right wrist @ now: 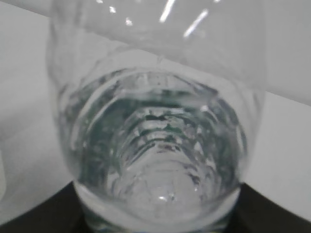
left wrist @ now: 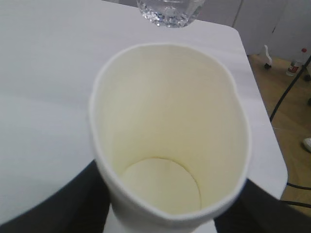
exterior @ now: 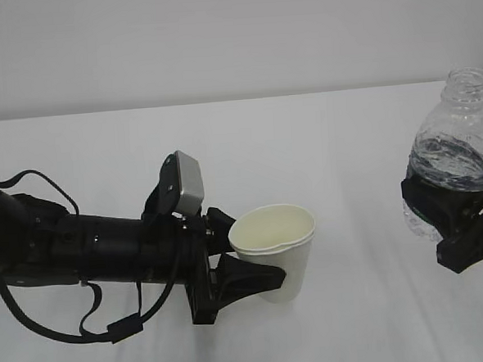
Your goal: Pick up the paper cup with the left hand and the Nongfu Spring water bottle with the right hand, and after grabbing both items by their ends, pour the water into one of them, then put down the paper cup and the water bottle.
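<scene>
The paper cup (exterior: 275,246) stands upright just right of centre, its off-white rim squeezed into an oval. My left gripper (exterior: 270,271) is shut on its lower half, coming in from the left. In the left wrist view the paper cup (left wrist: 167,126) fills the frame and its cream inside looks dry, with my left gripper (left wrist: 165,216) clamped on either side. At the right edge the Nongfu Spring water bottle (exterior: 456,131) is upright and uncapped, with water (exterior: 452,161) inside. My right gripper (exterior: 450,208) is shut on its lower part, hiding the label. The bottle (right wrist: 155,126) fills the right wrist view above my right gripper (right wrist: 158,221).
A white table (exterior: 223,149) runs back to a pale wall. The table's right edge (left wrist: 262,97) shows in the left wrist view, with brown floor and cables beyond it. The bottle's base (left wrist: 169,12) is at the top of that view, beyond the cup.
</scene>
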Tool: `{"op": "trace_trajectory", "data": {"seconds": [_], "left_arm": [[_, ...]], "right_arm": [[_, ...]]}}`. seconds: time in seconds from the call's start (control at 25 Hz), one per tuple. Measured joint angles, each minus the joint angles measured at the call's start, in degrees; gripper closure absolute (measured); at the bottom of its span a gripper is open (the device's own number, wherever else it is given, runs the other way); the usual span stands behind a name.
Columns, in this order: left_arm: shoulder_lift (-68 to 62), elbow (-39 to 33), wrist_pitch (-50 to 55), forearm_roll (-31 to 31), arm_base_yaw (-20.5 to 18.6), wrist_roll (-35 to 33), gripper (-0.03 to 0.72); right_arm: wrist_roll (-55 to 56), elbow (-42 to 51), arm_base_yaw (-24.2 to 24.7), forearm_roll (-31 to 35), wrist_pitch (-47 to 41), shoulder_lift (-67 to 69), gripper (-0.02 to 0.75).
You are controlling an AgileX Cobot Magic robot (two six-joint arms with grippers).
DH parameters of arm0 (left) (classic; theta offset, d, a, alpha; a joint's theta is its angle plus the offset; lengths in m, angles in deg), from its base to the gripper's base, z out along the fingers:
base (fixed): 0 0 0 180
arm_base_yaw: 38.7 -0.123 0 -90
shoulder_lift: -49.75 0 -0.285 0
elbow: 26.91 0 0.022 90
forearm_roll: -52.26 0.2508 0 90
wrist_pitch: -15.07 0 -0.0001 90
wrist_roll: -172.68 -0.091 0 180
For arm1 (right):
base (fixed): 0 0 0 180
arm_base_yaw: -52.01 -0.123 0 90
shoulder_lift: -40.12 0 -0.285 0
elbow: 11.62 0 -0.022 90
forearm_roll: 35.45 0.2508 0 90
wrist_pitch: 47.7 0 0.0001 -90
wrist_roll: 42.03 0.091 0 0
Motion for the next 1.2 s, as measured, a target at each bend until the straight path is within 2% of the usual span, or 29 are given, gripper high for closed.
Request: {"op": "trace_trajectory", "data": {"seconds": [0.8,1.04,1.2], "left_arm": [[0.0,0.0,-0.1,0.03,0.0,2.14,0.258],[0.0,0.0,-0.49,-1.14,0.0,2.81,0.258],[0.0,0.59,-0.57,-1.82,0.0,2.9,0.258]], "right_arm": [[0.0,-3.83,0.0,-1.14,-2.25,-0.11,0.346],[0.0,-6.5,0.0,-1.23,-8.81,-0.11,0.346],[-1.5,-7.21,0.0,-1.23,-10.12,-0.11,0.346]]}}
